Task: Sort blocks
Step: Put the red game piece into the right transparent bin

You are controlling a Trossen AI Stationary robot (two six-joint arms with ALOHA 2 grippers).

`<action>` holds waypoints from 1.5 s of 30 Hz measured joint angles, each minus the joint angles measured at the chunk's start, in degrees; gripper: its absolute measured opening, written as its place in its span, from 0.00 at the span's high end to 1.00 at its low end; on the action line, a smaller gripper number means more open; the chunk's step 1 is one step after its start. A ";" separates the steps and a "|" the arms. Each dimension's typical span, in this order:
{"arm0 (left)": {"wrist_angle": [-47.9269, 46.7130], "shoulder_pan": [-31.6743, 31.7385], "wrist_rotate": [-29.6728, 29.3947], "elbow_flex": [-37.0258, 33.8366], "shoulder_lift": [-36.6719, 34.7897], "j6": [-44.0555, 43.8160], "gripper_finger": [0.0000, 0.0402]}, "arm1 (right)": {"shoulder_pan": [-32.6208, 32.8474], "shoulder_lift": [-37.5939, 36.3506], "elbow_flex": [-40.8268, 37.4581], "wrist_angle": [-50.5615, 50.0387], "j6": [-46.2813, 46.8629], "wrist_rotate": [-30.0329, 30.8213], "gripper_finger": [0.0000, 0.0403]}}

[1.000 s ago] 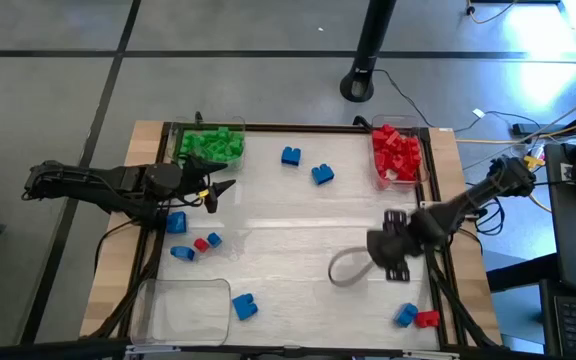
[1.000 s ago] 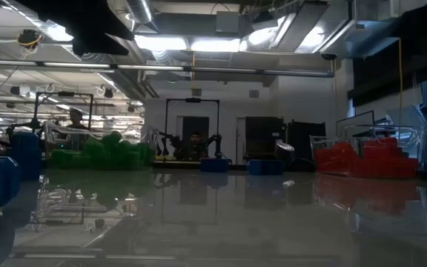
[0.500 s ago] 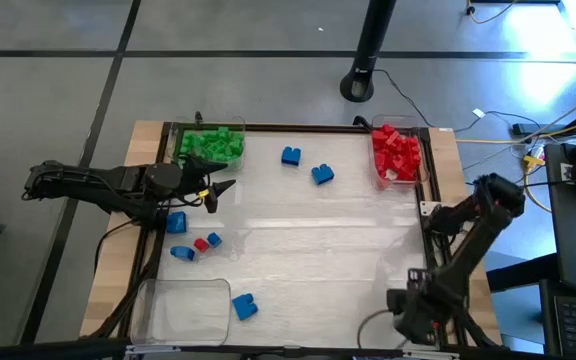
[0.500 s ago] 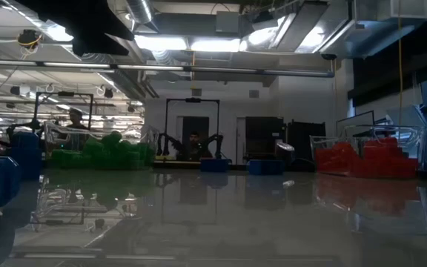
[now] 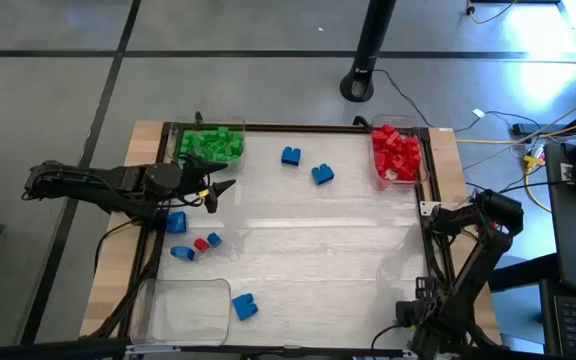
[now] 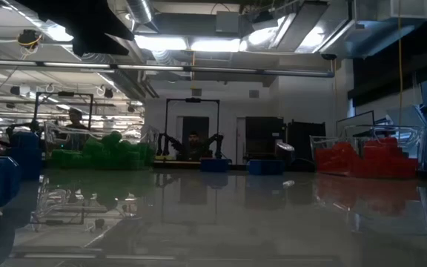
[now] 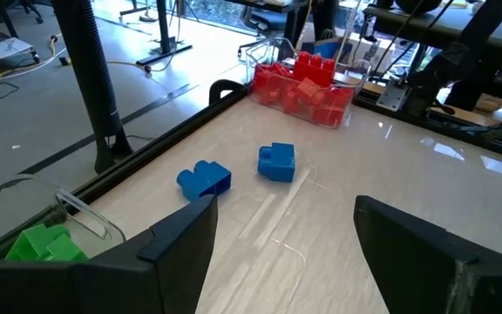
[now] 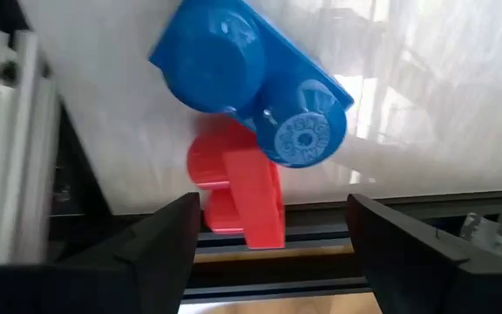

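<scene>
Right gripper [image 8: 268, 235] open, poised over a blue studded plastic brick [image 8: 251, 92] touching a red studded plastic brick [image 8: 238, 196] at the table's near right corner. Judged light, rigid, slick — pinch flat sides, not studs. Left gripper [image 7: 286, 235] open, waiting near the green bricks [image 5: 211, 142].

blocks [image 5: 210, 144] in far-corner trays [image 5: 427, 160], others scattered on table [image 5: 308, 240]

Green blocks [image 5: 211, 143] in 1 tray, red blocks [image 5: 395, 152] in another. Blue blocks [image 5: 305, 165] loose on pale bench [image 5: 298, 240]. Pincers black.
</scene>
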 joint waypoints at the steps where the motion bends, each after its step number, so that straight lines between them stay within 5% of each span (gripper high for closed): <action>1: 0.02 -0.02 0.00 0.00 0.02 0.00 0.35 | 0.25 0.16 -0.01 -0.46 0.02 0.25 0.29; 20: 0.00 0.00 0.00 0.00 0.01 -0.01 0.35 | 0.89 0.15 -7.41 6.33 0.21 -2.14 0.31; 34: -0.03 0.00 0.00 0.00 0.02 -0.01 0.35 | 0.86 0.08 -7.43 7.40 -1.87 -0.08 0.83; 45: 0.00 0.00 0.00 0.00 0.00 -0.01 0.35 | 0.81 0.42 -3.83 2.38 -2.83 0.96 0.84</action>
